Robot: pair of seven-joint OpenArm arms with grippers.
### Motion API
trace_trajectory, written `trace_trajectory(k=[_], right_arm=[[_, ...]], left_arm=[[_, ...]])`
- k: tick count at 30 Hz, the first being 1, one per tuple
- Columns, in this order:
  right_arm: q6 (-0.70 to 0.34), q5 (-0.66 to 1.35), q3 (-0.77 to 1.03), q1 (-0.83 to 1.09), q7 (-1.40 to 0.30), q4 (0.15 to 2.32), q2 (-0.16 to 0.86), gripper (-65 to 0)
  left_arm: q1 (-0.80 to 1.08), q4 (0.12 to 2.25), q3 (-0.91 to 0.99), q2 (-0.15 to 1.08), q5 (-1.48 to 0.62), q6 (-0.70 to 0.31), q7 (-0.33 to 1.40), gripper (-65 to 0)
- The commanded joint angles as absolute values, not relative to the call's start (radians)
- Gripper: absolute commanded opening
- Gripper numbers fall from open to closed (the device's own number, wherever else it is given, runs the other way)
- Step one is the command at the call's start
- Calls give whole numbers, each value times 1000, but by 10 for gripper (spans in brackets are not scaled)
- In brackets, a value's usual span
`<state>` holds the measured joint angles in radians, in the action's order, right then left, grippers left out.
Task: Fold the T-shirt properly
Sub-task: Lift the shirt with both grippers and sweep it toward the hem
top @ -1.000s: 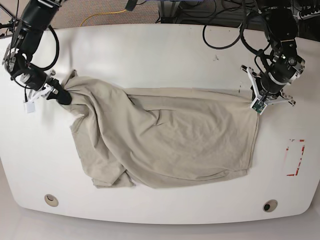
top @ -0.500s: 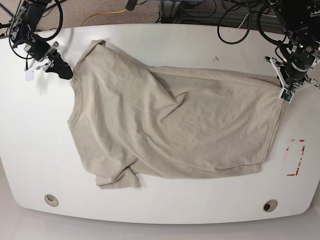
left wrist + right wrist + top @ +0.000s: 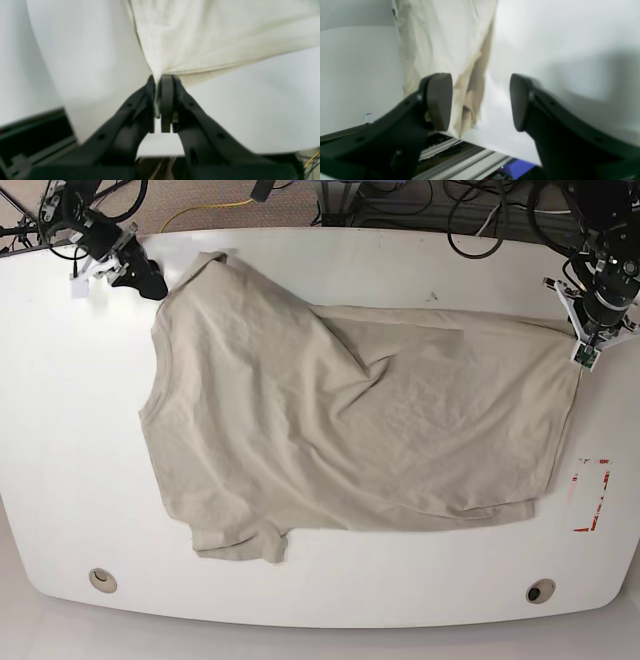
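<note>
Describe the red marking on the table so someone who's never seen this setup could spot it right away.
Start at the big white table and the beige T-shirt spread across it. Just past the shirt's hem, near the table's edge, is a small red rectangular outline, the only coloured marking on the white surface.

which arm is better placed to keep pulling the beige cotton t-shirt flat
Probably the left. The left gripper is shut on a corner of the beige cotton T-shirt, at the right edge of the base view. The right gripper stands open, holding nothing, with the shirt's edge lying beside one pad.
</note>
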<state>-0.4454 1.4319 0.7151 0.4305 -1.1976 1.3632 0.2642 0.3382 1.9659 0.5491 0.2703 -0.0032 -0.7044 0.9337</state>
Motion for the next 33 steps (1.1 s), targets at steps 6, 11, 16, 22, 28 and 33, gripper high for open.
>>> trace_trajectory(k=[6,11,16,22,28,33], right_arm=[[-447,1359,716,401,-1198,1481,183,-300],[-447,1300,716,369,-1199,1477,157,-301],[-447,1257,716,346,-1201,1477,150,-406],[-447,1260,716,352,-1202,1484,142,-650],[-453,1325,723,410,-1233,1580,163,-650],[-455,1382,725,456,-1233,1672,177,-650]], left_arm=[[326,1985,549,288,-10,-698,914,-650],[325,1985,547,288,-10,-698,914,-650],[323,1983,547,288,-10,-698,914,-650],[321,1985,547,288,-10,-698,914,-650],[315,1992,553,288,-13,-698,914,-650],[285,1992,601,277,-13,-698,917,-650]])
